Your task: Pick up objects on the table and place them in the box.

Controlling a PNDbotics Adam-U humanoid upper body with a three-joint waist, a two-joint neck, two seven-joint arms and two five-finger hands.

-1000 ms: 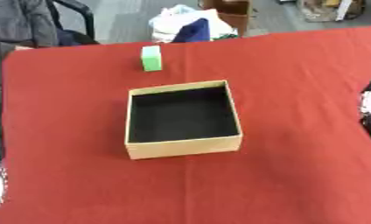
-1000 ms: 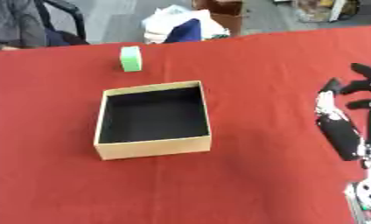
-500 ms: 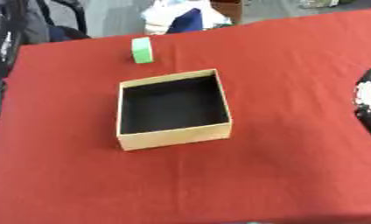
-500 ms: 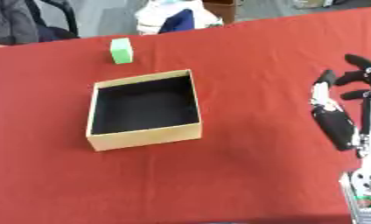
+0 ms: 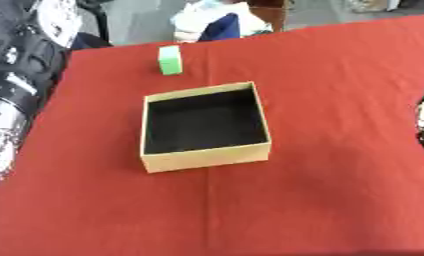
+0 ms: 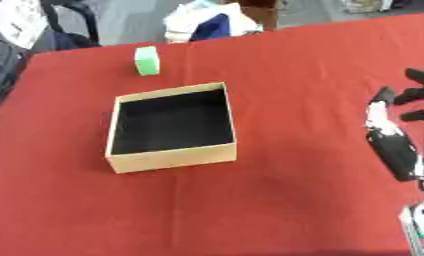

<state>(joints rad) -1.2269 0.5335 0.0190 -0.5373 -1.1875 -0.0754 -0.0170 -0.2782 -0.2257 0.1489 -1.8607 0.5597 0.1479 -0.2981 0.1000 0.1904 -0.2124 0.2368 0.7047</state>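
One green block [image 5: 170,60] sits unmoved beyond the box [image 5: 205,159]; camera shifted.

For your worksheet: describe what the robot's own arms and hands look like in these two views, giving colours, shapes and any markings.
The right hand has slim black fingers; beside them is a glossy black thumb with a white patch near the tip, the hand ending in a silvery-grey part at the picture's lower corner. At the left edge, the left arm shows as bulky black segments with silver-white joints and bands. Its hand is not visible.
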